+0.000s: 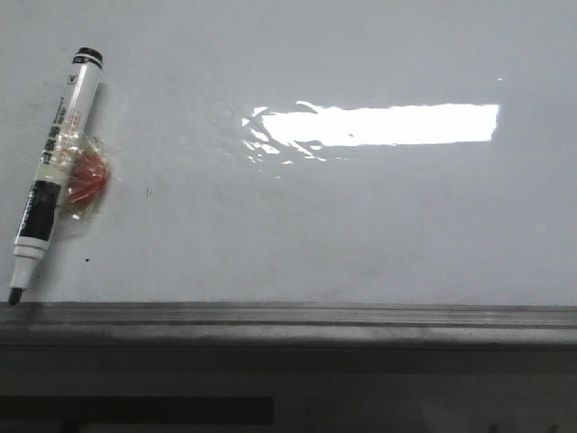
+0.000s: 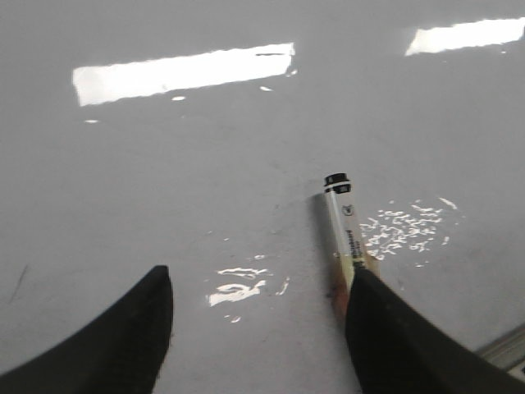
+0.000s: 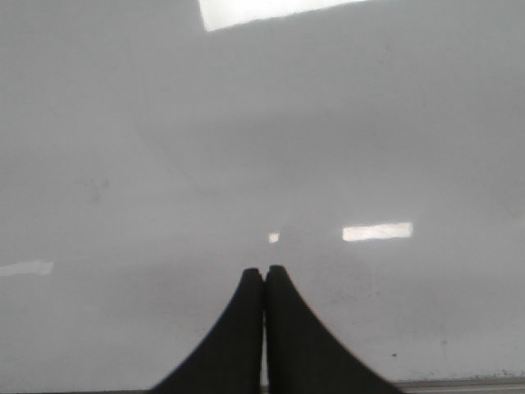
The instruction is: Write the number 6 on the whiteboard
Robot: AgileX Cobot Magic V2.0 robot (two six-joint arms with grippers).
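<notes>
Front view, left to right: the marker (image 1: 56, 171) lies flat at the far left of the whiteboard (image 1: 361, 234), uncapped tip down by the grey edge rail (image 1: 288, 317), a small red-and-clear tag (image 1: 86, 179) touching its barrel; the glare bar (image 1: 379, 124) sits right of centre. No number 6 is drawn anywhere I can see, so I judge the step in hand to be picking up the marker. Left wrist view: my left claw (image 2: 258, 328) is spread wide and empty, one finger (image 2: 394, 336) already overlapping the lower barrel of the marker (image 2: 344, 234), the other well off to the side. To grip well I should shift sideways until the barrel lies midway between the fingers, align them across its length, and close on the mid-barrel clear of the tag, so the tip stays free for writing. Right wrist view: my right claw (image 3: 264, 275) is pressed closed on nothing, hovering over bare board near the rail
</notes>
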